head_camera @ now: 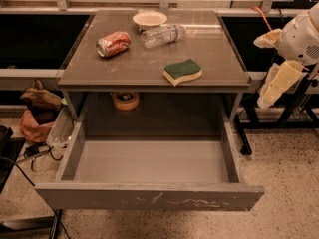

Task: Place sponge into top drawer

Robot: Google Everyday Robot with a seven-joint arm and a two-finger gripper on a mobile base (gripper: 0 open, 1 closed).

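The sponge (183, 71), dark green on top with pale yellow foam below, lies flat on the grey table top (149, 63) near its front right. The top drawer (149, 195) is pulled fully out below the table; its flat grey floor holds a tape roll at the back left and its front panel is scratched. My gripper (261, 72) hangs in the air off the table's right edge, above table-top height, to the right of the sponge and apart from it. Its two cream fingers (279, 83) are spread open and hold nothing.
On the table's back part lie a crushed red can (113, 44), a white bowl (149, 19) and a clear plastic bottle (163, 35) on its side. A tape roll (125, 100) sits inside the drawer, at its back left. Bags and cables (37, 118) lie on the floor at left.
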